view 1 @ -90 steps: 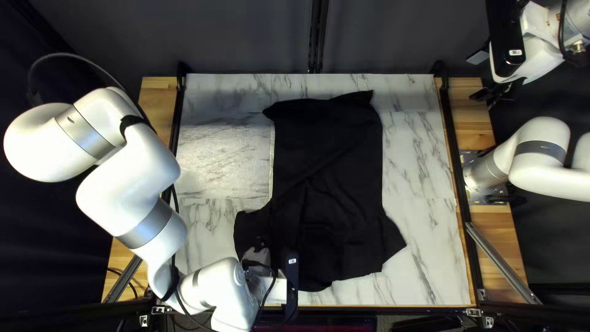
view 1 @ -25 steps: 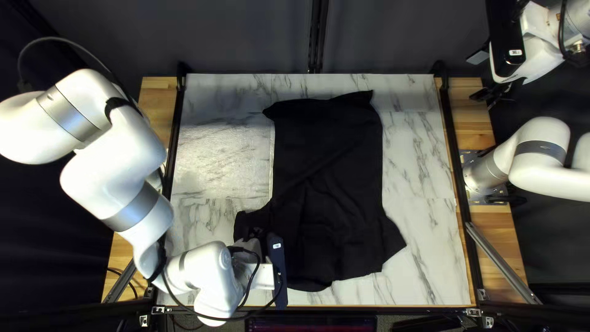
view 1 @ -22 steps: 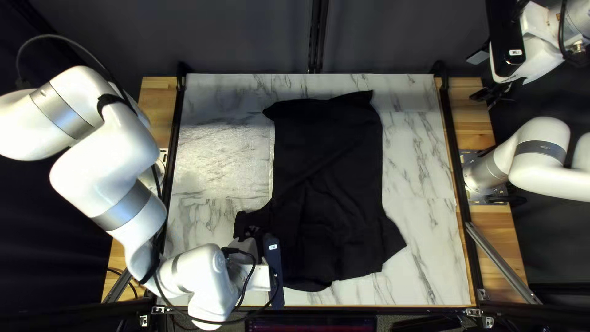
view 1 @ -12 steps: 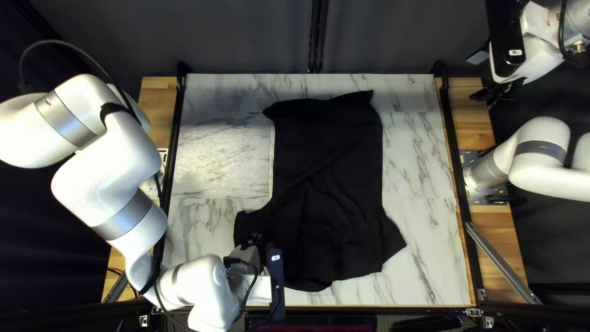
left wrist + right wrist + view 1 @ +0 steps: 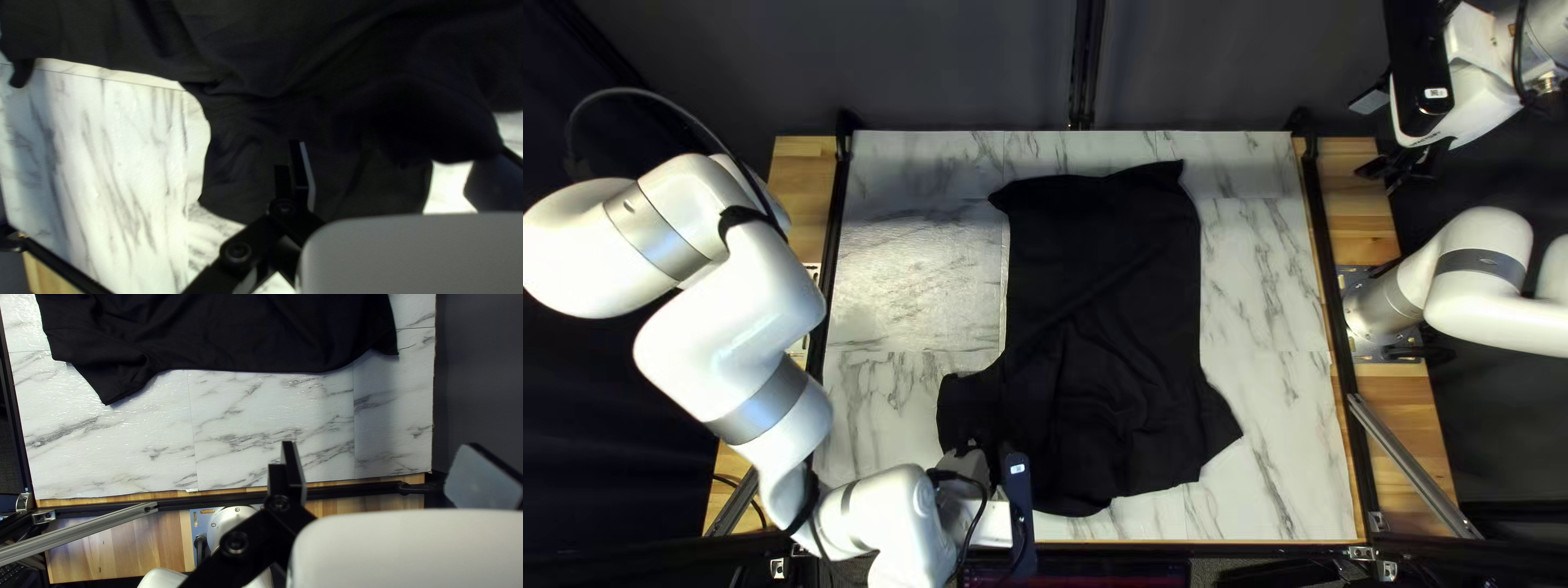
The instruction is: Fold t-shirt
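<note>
The black t-shirt (image 5: 1111, 327) lies spread on the table, with wrinkles across its half toward the near edge; one sleeve points out at each side there. My left gripper (image 5: 972, 455) is over the sleeve nearest my left arm, partly hidden by its wrist. In the left wrist view my left gripper (image 5: 389, 158) stands open over the dark cloth (image 5: 245, 158); whether its tips touch the cloth I cannot tell. High at the far right corner, my right gripper (image 5: 1397, 169) is away from the shirt. My right gripper (image 5: 380, 449) shows wide open in its wrist view, nothing between its fingers.
The marbled tabletop (image 5: 1274, 316) shows around the shirt. Black rails (image 5: 1325, 294) run along both sides beside wooden strips (image 5: 1367, 207). A metal bar (image 5: 1410, 463) slants at the near right. My left arm reaches across the table's near left corner.
My left arm drew back leftward from its earliest position, then came slightly to the right and toward the near edge over the last half second. The shirt and right arm look unmoved.
</note>
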You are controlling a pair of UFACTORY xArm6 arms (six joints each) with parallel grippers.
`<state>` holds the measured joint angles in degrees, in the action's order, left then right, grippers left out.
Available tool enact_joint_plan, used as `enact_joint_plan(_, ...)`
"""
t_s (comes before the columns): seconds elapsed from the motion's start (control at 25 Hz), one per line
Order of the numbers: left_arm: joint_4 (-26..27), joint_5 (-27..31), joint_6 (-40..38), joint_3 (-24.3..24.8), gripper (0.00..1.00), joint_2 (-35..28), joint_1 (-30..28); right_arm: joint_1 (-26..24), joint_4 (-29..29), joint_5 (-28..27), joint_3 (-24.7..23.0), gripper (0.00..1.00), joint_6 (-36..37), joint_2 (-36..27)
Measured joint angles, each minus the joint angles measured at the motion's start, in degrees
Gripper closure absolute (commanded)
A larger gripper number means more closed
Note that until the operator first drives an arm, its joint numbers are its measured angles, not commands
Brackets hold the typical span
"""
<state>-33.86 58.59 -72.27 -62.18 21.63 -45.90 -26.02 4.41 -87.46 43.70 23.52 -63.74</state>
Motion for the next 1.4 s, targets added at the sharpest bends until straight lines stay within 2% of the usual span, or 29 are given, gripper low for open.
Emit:
enact_joint_plan(0.32,-1.0,-1.6,-0.7,3.5,0.0,-1.9,1.7,0.0,0.0,0.0,0.0,0.0,0.0,0.0)
enact_joint_plan(0.64,-0.7,4.7,0.5,5.8,0.0,-6.9,0.4,0.0,0.0,0.0,0.0,0.0,0.0,0.0)
enact_joint_plan(0.8,-1.6,7.5,2.7,4.0,0.0,-7.6,0.0,0.0,0.0,0.0,0.0,0.0,0.0,0.0)
enact_joint_plan(0.96,-2.4,8.0,3.9,1.5,0.0,-5.6,-0.3,0.0,0.0,0.0,0.0,0.0,0.0,0.0)
enact_joint_plan(1.16,-1.9,5.9,1.3,1.1,0.0,-3.0,-1.6,0.0,0.0,0.0,0.0,0.0,0.0,0.0)
enact_joint_plan(1.4,-0.3,8.6,0.2,-1.1,0.0,-2.3,-4.4,0.0,0.0,0.0,0.0,0.0,0.0,0.0)
